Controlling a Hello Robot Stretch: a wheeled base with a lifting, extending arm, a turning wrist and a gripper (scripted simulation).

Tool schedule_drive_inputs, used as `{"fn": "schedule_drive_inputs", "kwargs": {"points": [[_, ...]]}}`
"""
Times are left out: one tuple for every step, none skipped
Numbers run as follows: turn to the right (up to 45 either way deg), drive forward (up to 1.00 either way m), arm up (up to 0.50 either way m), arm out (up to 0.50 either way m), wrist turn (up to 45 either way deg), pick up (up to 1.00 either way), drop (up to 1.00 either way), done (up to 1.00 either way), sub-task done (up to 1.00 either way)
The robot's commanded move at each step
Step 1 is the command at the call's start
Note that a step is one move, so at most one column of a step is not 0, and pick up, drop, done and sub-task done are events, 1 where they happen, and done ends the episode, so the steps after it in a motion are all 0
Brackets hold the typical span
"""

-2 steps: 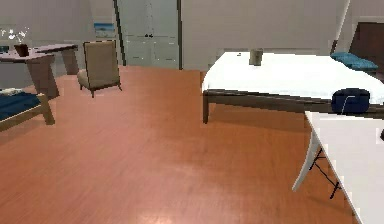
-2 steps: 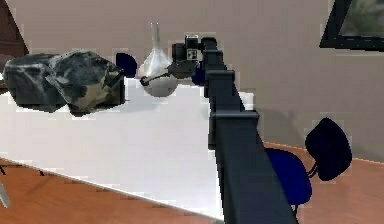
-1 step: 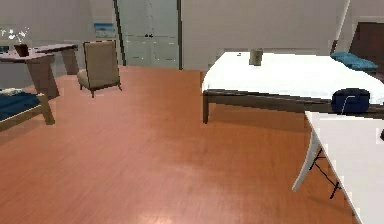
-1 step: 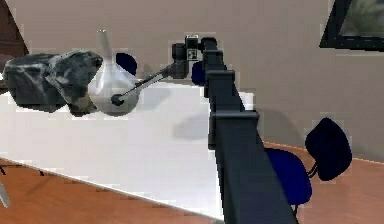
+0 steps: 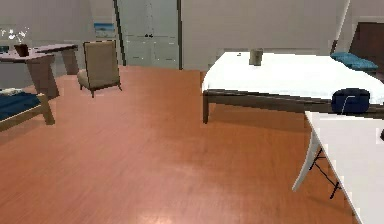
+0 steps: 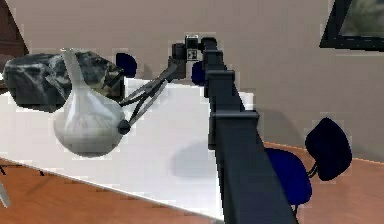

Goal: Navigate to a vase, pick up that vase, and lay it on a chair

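A pale grey-white vase (image 6: pixel 86 122) with a round belly and a narrow neck hangs at the far end of my gripper (image 6: pixel 126 121), which holds it. It is clear of the white table (image 6: pixel 170 150) behind it. The dark arm (image 6: pixel 235 130) rises from the bottom edge, and a dark mottled lump (image 6: pixel 40 78) sits behind the vase's neck. Blue chairs stand past the table: one (image 6: pixel 325 150) at the arm side view's right, two more (image 6: pixel 125 64) (image 6: pixel 199 72) farther out. In the forward view a beige armchair (image 5: pixel 100 65) stands at the back left.
A white bed (image 5: pixel 290 75) with a blue pillow (image 5: pixel 355 60) lies ahead on the right. A white table (image 5: pixel 350 150) fills the near right corner, with a dark blue chair back (image 5: pixel 350 100) beyond it. A desk (image 5: pixel 40 55) and a blue bench (image 5: pixel 15 105) stand left. Open wood floor (image 5: pixel 150 150) lies between.
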Motion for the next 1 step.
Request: {"fn": "schedule_drive_inputs", "kwargs": {"points": [[0.0,0.0,0.0,0.0,-6.0,0.0,0.0,0.0,0.0]]}}
